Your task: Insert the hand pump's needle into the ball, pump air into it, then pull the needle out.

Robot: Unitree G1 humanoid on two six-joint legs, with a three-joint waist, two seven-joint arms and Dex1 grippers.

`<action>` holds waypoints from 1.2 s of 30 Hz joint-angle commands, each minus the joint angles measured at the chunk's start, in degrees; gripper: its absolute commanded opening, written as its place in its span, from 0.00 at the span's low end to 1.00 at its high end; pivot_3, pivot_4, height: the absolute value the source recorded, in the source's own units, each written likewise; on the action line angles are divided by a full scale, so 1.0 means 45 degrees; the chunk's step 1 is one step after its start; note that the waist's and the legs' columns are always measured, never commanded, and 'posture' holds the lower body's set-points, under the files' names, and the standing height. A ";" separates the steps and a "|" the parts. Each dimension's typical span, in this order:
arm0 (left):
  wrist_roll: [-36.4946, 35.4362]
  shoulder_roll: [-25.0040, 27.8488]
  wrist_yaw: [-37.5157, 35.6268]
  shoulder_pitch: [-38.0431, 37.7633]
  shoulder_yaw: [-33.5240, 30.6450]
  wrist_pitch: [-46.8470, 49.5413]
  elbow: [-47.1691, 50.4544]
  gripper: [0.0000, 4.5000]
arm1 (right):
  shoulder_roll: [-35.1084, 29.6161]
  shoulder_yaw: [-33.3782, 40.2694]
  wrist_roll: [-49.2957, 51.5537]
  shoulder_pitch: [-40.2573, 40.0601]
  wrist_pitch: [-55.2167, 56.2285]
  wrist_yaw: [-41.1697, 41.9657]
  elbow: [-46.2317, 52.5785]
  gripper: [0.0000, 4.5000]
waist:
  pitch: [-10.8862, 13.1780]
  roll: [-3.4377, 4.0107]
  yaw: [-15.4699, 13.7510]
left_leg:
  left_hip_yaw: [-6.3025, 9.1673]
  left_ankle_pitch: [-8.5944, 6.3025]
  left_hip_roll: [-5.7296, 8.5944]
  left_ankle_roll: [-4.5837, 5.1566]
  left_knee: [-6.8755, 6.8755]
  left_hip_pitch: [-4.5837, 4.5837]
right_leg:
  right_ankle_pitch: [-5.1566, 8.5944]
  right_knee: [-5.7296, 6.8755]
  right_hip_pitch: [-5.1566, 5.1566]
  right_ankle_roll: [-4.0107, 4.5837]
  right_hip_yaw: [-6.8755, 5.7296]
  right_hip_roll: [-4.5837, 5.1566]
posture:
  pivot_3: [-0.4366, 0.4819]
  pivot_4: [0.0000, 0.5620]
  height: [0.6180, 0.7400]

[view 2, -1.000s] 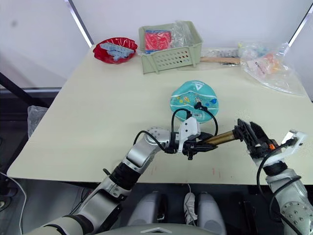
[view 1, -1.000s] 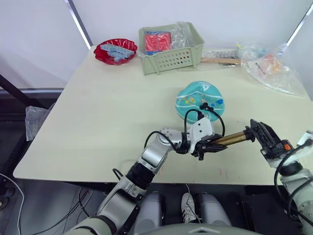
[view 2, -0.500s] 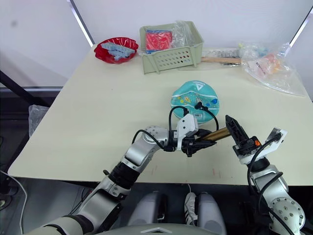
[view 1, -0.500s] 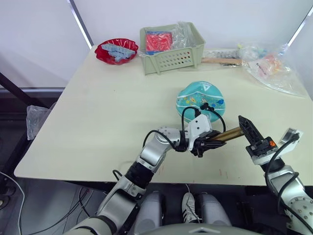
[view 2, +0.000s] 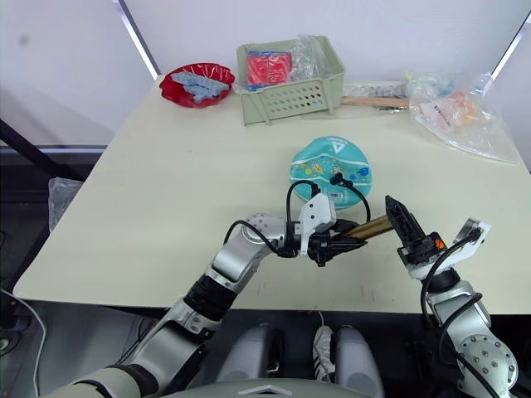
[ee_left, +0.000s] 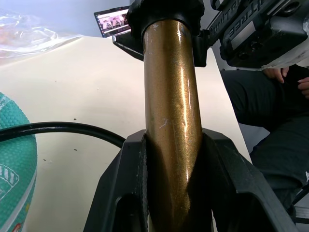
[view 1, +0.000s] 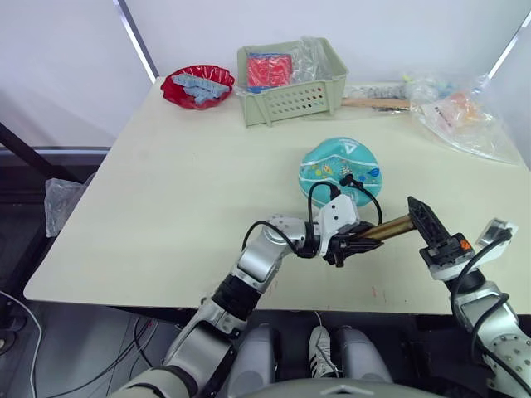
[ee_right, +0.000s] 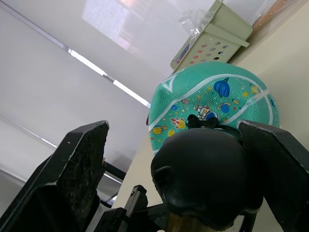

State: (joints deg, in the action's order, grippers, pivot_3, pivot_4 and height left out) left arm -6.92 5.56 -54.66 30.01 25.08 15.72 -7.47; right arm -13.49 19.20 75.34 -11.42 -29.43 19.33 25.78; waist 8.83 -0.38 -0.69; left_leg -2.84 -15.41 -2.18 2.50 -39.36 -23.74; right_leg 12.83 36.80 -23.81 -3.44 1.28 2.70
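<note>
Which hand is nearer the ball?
Left. The left hand grips the hand pump barrel just in front of the ball; the right hand sits farther out at the pump's handle end.

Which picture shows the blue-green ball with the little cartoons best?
The right wrist view: the ball looms large, stripes and cartoon prints clear. Both eye views show it whole but small on the table; the left wrist view catches just an edge.

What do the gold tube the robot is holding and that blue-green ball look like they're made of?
The hand pump barrel looks like metal with a glossy bronze-gold finish: it shows sharp highlights and fine scratches. The ball looks like matte rubber: its teal surface is pebbled all over, with pale stripes and printed cartoons.
</note>
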 commanded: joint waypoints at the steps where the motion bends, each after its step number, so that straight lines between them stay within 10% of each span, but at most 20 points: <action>1: -0.0118 -0.0094 0.0025 -0.0057 0.0081 -0.0213 0.0456 0.24 | -0.0165 0.0400 0.0177 0.0075 0.0190 0.0292 0.0144 1.00 | 0.0000 0.0000 0.0001 | -0.0001 0.0000 0.0000 0.0000 0.0000 0.0000 | 0.0000 0.0000 0.0000 0.0000 0.0001 0.0000 | 0.48 0.27 0.98; 30: -0.0063 -0.0244 0.0078 -0.0043 0.0130 -0.0300 -0.0007 0.24 | -0.0090 0.0093 -0.0538 0.0205 0.0255 0.0818 0.0019 1.00 | 0.0000 0.0000 0.0002 | 0.0003 0.0000 -0.0002 0.0000 0.0000 0.0001 | 0.0000 0.0001 0.0000 0.0000 -0.0002 -0.0002 | 0.48 0.27 0.98; 36: -0.0078 -0.0273 0.0089 -0.0079 0.0114 -0.0212 -0.0027 0.24 | -0.0069 0.0068 -0.0647 0.0223 0.0335 0.0861 -0.0017 0.47 | 0.0000 0.0000 0.0003 | 0.0007 0.0000 -0.0004 -0.0001 0.0000 -0.0002 | 0.0003 0.0000 0.0005 -0.0006 0.0028 -0.0002 | 0.48 0.27 0.98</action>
State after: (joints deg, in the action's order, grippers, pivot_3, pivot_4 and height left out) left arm -6.94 5.14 -54.72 29.18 25.32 14.95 -8.10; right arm -13.94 19.53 71.85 -11.11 -28.50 21.93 23.36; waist 8.83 -0.38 -0.68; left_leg -2.82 -15.40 -2.23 2.49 -39.36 -23.76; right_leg 12.88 36.79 -23.78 -3.51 1.56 2.71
